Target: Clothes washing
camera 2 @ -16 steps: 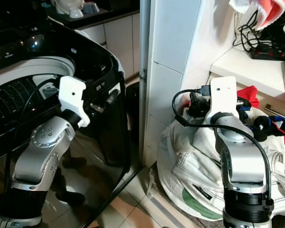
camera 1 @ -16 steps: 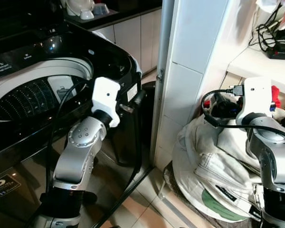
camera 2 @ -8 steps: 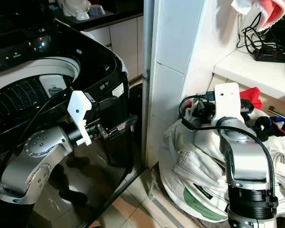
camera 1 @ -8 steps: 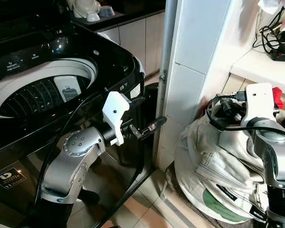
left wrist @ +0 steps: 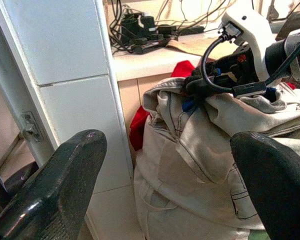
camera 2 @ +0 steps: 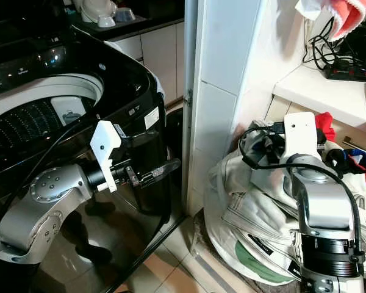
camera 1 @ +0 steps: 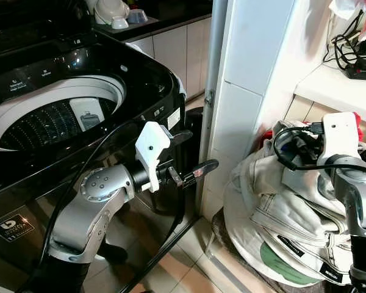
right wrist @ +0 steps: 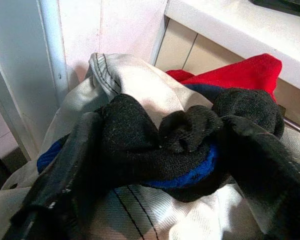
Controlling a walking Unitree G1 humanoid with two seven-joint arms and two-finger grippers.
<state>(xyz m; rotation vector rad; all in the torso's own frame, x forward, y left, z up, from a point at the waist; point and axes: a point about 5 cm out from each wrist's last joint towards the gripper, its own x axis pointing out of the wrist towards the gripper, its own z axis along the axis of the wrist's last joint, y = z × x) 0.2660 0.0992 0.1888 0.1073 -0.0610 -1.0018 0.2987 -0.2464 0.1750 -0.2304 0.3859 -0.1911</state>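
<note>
A humanoid robot stands between an open top-loading washing machine on its left and a heap of laundry on its right. The heap is a pale canvas laundry bag slumped against a white tiled pillar, with red and dark clothes showing at its top.

The right gripper is pressed into the top of the bag. In the right wrist view its two black fingers sit on either side of a bunched black sock with blue trim, open and not yet gripping it, with a red garment just behind.

The left gripper hangs in front of the washer's black front panel, fingers spread wide and holding nothing, pointing across towards the bag.

The washer drum lies to the robot's left and higher than the bag, well apart from the sock. So the right arm, the nearer one, would likely have to lift the sock up and carry it leftward past the pillar to reach the drum opening.
</note>
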